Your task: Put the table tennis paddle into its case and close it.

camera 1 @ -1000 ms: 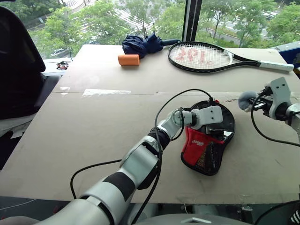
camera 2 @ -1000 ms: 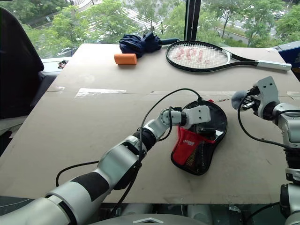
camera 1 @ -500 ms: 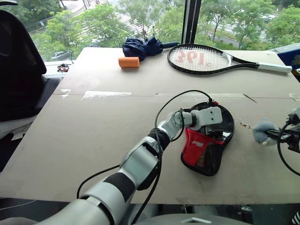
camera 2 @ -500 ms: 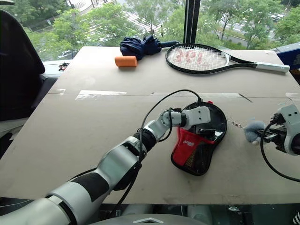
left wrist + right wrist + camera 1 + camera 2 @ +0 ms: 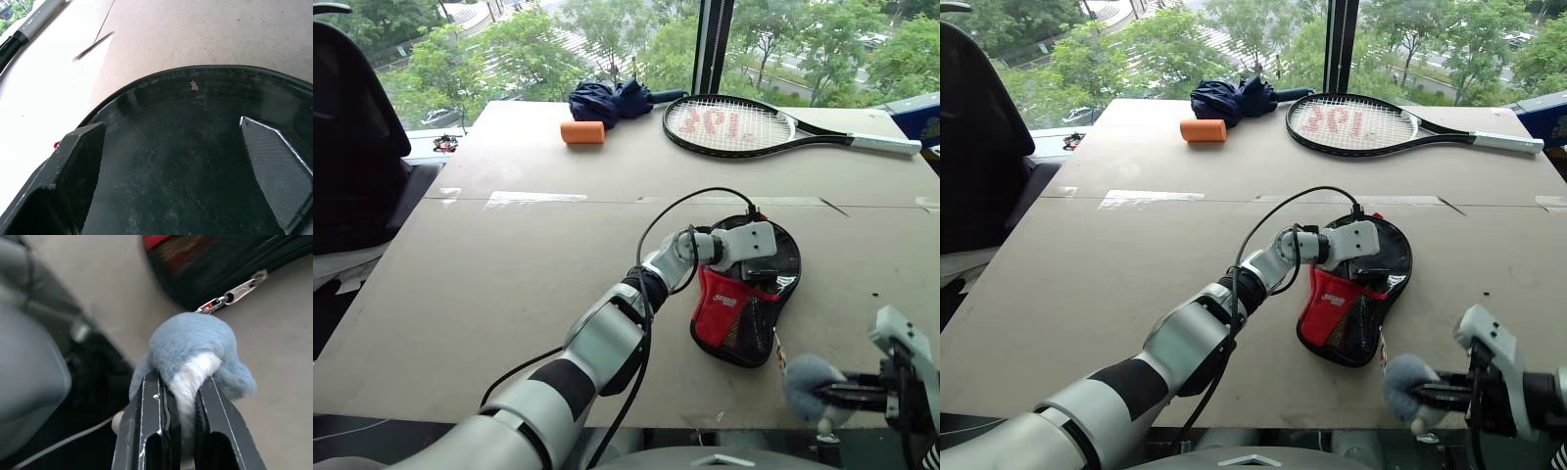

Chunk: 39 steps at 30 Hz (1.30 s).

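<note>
The case [image 5: 744,304], black with a red pocket panel and mesh, lies on the cardboard-covered table [image 5: 509,274] right of centre. My left gripper [image 5: 168,126] is open, its fingers [image 5: 78,166] spread over the case's glossy black round end. My right gripper [image 5: 178,382] is shut on the grey-blue fuzzy ball [image 5: 808,384], low at the table's near edge, just right of the case's narrow end. A metal zipper pull [image 5: 234,293] links the ball to the case. The paddle is hidden; I cannot tell it apart from the black case.
A large strung tennis racket [image 5: 734,122] lies at the back right, a dark blue folded umbrella [image 5: 607,98] and an orange cylinder [image 5: 582,130] at the back centre. A black chair [image 5: 352,147] stands off the table's left side.
My right gripper, still shut on the fuzzy ball, has swung from the case's far right side down to the table's near edge by the case's narrow end. The left gripper has stayed put.
</note>
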Each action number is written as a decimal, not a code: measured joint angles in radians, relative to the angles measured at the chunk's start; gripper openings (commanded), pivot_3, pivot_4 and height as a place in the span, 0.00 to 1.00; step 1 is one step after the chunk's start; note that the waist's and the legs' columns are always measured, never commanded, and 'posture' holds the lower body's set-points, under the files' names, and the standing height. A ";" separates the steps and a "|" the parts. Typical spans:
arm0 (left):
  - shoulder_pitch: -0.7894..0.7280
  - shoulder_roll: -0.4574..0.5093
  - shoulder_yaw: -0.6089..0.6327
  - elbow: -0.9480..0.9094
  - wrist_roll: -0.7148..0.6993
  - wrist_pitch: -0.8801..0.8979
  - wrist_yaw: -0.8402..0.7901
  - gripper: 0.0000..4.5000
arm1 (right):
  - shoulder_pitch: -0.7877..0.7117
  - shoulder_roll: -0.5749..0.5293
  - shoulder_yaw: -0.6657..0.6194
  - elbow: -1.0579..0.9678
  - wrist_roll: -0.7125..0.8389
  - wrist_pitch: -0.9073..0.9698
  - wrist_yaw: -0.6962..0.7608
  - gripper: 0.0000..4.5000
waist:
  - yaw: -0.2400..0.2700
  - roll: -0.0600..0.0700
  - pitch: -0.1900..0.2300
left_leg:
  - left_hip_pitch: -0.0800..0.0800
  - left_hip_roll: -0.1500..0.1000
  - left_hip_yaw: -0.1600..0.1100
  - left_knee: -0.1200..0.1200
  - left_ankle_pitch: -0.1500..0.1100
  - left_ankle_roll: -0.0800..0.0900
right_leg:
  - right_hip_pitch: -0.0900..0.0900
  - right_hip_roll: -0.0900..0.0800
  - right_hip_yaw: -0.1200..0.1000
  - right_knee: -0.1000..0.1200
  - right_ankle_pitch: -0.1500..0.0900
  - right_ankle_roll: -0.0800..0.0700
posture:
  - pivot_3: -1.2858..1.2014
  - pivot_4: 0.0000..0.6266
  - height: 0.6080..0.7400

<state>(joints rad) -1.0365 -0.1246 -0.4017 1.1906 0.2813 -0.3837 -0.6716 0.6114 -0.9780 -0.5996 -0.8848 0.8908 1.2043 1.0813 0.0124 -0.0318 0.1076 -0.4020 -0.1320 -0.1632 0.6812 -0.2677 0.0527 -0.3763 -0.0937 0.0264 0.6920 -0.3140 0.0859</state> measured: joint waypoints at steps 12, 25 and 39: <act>-0.001 0.010 0.009 0.007 -0.002 0.007 0.012 1.00 | -0.197 -0.004 0.033 0.253 -0.143 -0.225 -0.072 0.00 | -0.002 -0.008 0.002 | 0.004 0.002 0.006 -0.001 -0.001 0.001 | 0.001 0.001 0.001 -0.001 0.001 0.002 | 0.52 0.24 0.89; -0.013 0.109 0.096 0.002 -0.045 0.007 -0.022 1.00 | -0.487 0.063 0.205 0.474 -0.256 -0.358 -0.191 0.74 | -0.001 -0.002 0.007 | 0.002 0.002 0.007 -0.004 0.000 0.000 | -0.002 0.002 0.007 -0.001 0.001 0.001 | 0.52 0.24 0.89; 0.543 0.616 0.347 -0.900 -0.438 0.431 -0.422 1.00 | -0.332 0.136 0.038 0.770 -0.345 -0.860 0.061 0.99 | -0.026 0.015 0.021 | 0.003 0.003 0.010 -0.012 0.003 -0.004 | -0.004 0.002 0.012 -0.007 0.001 0.001 | 0.52 0.24 0.89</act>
<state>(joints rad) -0.4930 0.4911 -0.0548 0.2911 -0.1569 0.0471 -1.0940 0.2791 -0.8425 -0.5615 -0.1146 0.5454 0.3444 1.1424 -0.0135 -0.0171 0.1290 -0.3990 -0.1294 -0.1536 0.6694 -0.2650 0.0483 -0.3807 -0.0918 0.0383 0.6850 -0.3131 0.0869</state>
